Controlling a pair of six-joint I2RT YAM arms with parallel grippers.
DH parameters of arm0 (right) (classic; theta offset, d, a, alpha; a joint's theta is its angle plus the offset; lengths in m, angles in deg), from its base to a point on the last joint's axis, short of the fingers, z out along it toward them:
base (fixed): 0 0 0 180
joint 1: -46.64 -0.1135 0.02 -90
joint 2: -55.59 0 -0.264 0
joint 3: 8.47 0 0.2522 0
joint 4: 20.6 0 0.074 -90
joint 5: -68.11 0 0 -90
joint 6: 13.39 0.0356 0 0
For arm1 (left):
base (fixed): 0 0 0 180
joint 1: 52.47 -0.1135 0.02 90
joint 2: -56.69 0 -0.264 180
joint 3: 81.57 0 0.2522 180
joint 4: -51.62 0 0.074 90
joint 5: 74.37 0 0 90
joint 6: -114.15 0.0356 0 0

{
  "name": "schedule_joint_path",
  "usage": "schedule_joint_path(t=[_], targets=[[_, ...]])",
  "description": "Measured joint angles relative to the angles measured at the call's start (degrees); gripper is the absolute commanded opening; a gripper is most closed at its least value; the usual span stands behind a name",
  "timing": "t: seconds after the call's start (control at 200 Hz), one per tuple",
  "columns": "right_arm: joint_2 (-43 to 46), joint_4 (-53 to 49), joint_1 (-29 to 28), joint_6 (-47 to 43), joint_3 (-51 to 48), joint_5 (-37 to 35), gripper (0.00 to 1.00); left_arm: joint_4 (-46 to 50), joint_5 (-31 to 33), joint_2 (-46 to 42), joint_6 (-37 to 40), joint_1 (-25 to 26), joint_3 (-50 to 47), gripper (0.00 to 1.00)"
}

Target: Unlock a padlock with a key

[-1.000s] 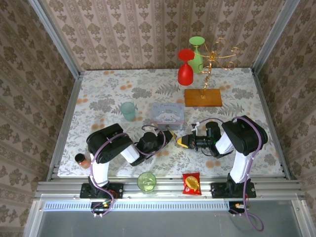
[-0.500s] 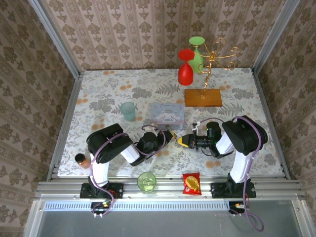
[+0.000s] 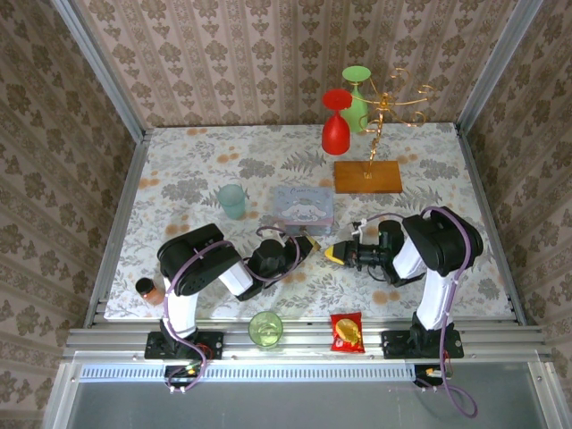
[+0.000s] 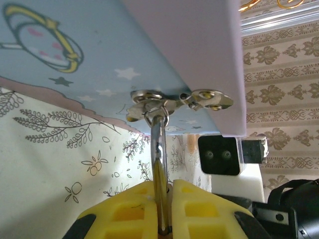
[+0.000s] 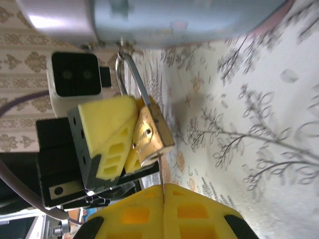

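Your right gripper (image 5: 163, 188) had its yellow fingers pressed together on a thin metal blade, by the look of it the key (image 5: 160, 172); the blade ran from between the fingertips to the underside of the padlock (image 5: 152, 133), where its tip met the brass body; whether it was in the keyhole, or how deep, could not be told; your left gripper (image 4: 163, 185) was clamped on the padlock from the left, its fingers squeezed against the shackle on both sides

From between those fingers the silvery shackle (image 4: 158, 134) rose to the ring of a small metal latch (image 4: 155, 105) and passed through it; the latch sat on the near face of the pastel blue box (image 4: 75, 55), so the padlock hung just near of the box, towards its right end; in the top view your two grippers met nose to nose there, in the middle of the floral table (image 3: 429, 179), the left one reaching in from the left and the right one from the right; a red snack packet (image 3: 346, 332) lay well apart at the near edge

As a judgement, you were about halfway; the padlock was steadied, the key was in hand and lined up at the lock's underside; nothing showed the shackle sprung, so you had yet to seat the key fully, turn it and free the shackle from the ring
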Motion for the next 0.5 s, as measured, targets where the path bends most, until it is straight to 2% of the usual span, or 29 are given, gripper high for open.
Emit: schedule_joint_path(t=[0.15, 0.5], targets=[[-0.7, 0.9, 1.9, 1.0, 0.0, -0.2, 0.0, 0.1, -0.3, -0.5, -0.4, 1.0, 0.0, 0.0], [-0.7, 3.1, 0.2, 1.6, -2.6, -1.4, 0.0, 0.2, 1.0, -0.5, 0.3, 1.2, -0.3, 0.0]])
